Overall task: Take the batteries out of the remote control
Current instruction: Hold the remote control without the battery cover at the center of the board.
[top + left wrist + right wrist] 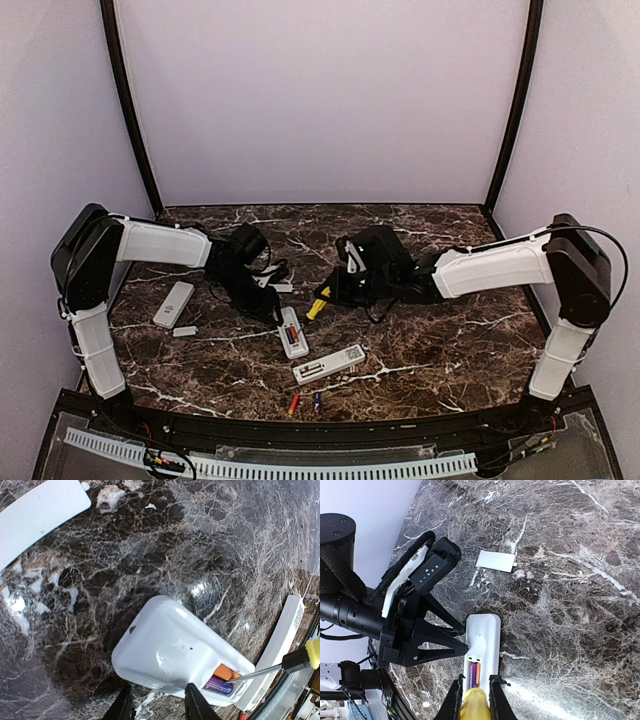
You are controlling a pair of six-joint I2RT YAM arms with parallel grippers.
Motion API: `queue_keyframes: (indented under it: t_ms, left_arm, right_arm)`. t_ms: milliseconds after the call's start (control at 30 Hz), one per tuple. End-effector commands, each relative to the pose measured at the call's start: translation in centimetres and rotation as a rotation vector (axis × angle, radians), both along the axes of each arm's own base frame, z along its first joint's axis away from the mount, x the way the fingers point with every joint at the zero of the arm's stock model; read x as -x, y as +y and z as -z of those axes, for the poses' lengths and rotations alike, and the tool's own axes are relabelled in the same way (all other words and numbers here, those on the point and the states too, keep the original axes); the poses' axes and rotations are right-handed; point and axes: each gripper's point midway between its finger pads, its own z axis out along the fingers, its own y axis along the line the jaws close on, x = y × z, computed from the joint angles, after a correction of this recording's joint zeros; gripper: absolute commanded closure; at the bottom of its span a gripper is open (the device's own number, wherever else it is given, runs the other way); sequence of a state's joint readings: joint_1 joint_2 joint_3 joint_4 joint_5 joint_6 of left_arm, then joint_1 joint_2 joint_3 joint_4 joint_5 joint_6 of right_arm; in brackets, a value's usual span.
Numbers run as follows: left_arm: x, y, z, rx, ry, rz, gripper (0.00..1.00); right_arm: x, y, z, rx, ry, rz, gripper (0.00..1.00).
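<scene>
Yellow plastic, the handle of the screwdriver, is being pinched tight between the fingers of the right gripper. The handle's lower end is being cut off by the bottom edge of the right wrist view. The thin steel shaft is being pointed into the open bay of the white remote control, and its tip is being lost against the orange cell there.

Two batteries are being shown side by side in that bay, one orange and one purple. Their far ends are being hidden by the bay wall.

The left gripper is being kept part spread, with its two black fingertips set against one long side of the remote control, apart along its length. Nothing is being pinched between them. How hard they are pressing cannot be made out.

Farther out on the dark marbled table, a second remote is lying face down just beside the first, nearer the arm bases. Two loose cells, one orange-red and one blue, are lying close together at the near edge, too small for detail. A third remote and a small white plate are lying well to the left. Another white cover plate is lying beyond the grippers, and in the top view it is being partly covered by the left arm's cables.
</scene>
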State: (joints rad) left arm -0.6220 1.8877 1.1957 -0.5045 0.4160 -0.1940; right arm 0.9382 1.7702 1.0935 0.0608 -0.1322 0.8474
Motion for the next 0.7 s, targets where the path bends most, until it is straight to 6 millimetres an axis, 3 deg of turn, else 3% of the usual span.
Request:
queue_keyframes:
  t_ms: [0, 200, 333, 567, 633, 667]
  left_arm:
    - [0.5, -0.4, 0.3, 0.001, 0.025, 0.022, 0.66]
    - [0.2, -0.5, -0.4, 0.007, 0.005, 0.018, 0.66]
    - [-0.5, -0.4, -1.8, 0.020, -0.054, 0.004, 0.65]
    - [-2.9, -1.1, -6.6, 0.095, -0.228, -0.045, 0.43]
    - [-4.0, -1.7, -7.4, 0.104, -0.247, -0.054, 0.39]
    - [-4.3, -1.7, -6.8, 0.078, -0.239, -0.060, 0.38]
  right_arm:
    - [2.0, 1.6, 1.0, -0.129, 0.113, -0.052, 1.00]
    - [1.7, 1.3, -0.8, -0.180, 0.077, -0.050, 1.00]
    - [1.0, 0.6, -2.4, -0.182, 0.001, -0.034, 1.00]
    - [-0.2, -2.7, -5.6, -0.116, -0.144, 0.044, 1.00]
    - [-0.3, -4.0, -6.1, -0.074, -0.185, 0.069, 1.00]
    - [-0.4, -4.7, -6.4, -0.057, -0.203, 0.084, 1.00]
